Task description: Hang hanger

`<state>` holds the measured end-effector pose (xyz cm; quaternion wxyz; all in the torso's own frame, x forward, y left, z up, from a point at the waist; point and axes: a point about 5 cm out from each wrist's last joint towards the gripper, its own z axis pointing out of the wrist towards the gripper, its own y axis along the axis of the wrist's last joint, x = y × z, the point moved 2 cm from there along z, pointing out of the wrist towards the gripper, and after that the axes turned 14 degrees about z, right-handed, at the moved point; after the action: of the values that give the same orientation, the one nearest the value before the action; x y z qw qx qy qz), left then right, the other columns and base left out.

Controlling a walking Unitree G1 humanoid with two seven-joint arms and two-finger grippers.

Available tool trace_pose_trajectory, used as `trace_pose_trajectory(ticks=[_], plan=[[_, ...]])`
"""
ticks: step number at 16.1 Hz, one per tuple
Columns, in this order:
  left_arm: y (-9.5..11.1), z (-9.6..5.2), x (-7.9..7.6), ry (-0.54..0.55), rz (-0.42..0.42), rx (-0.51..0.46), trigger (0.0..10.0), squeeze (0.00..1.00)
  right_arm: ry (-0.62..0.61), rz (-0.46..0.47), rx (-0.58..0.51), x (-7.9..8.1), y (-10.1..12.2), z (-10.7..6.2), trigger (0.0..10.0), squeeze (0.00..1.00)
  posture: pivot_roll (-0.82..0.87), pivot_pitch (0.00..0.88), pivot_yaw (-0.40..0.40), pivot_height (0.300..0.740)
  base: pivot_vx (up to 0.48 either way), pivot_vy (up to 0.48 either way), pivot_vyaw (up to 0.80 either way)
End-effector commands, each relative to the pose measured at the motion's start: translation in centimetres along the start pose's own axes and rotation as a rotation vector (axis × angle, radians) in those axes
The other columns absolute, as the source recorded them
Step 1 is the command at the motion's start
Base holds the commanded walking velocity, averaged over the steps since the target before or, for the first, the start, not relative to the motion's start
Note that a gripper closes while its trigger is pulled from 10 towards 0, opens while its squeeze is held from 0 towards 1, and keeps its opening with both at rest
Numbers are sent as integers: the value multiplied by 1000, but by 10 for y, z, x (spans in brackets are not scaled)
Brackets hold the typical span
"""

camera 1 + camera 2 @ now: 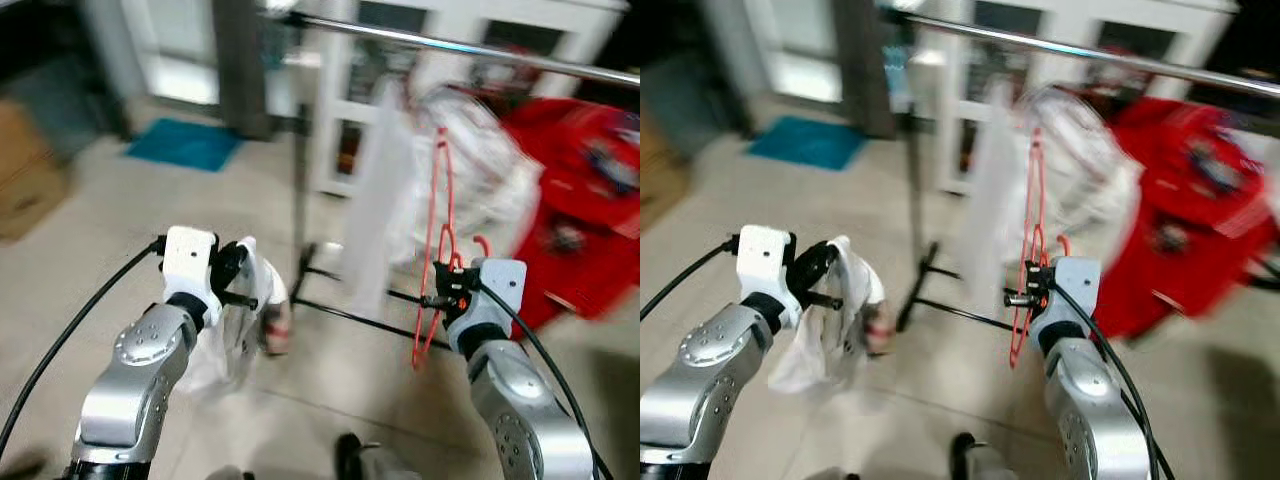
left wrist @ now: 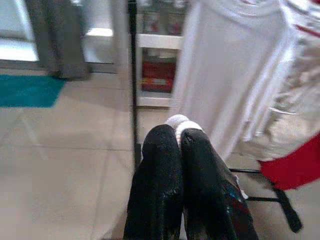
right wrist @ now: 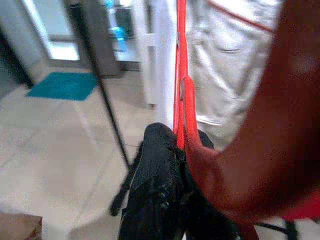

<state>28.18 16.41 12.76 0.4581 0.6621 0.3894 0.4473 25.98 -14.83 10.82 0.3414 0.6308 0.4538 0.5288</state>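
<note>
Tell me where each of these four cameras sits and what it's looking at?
Left eye: head, looking down at both silver arms, the garment rail, the red hanger.
Right eye: beside it, same scene.
Left wrist: along the left gripper, shut on white cloth.
Right wrist: along the right gripper, shut on the hanger.
All share the tiled floor.
</note>
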Motion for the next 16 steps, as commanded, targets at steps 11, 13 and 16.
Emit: trace_pose_trajectory(ticks=[11, 13, 16], plan=[[19, 6, -13, -7, 52, -50, 10000, 0, 1, 134, 11, -4, 7, -4, 10000, 0, 38, 83, -29, 740, 0, 0, -800], [22, 7, -13, -6, 48, -56, 10000, 0, 26, 88, 14, 0, 10, -2, 10000, 0, 44, 80, -33, 740, 0, 0, -800], [21, 6, -14, -11, 51, -55, 10000, 0, 13, 23, 5, 0, 10, 0, 10000, 0, 45, 78, -36, 740, 0, 0, -800]])
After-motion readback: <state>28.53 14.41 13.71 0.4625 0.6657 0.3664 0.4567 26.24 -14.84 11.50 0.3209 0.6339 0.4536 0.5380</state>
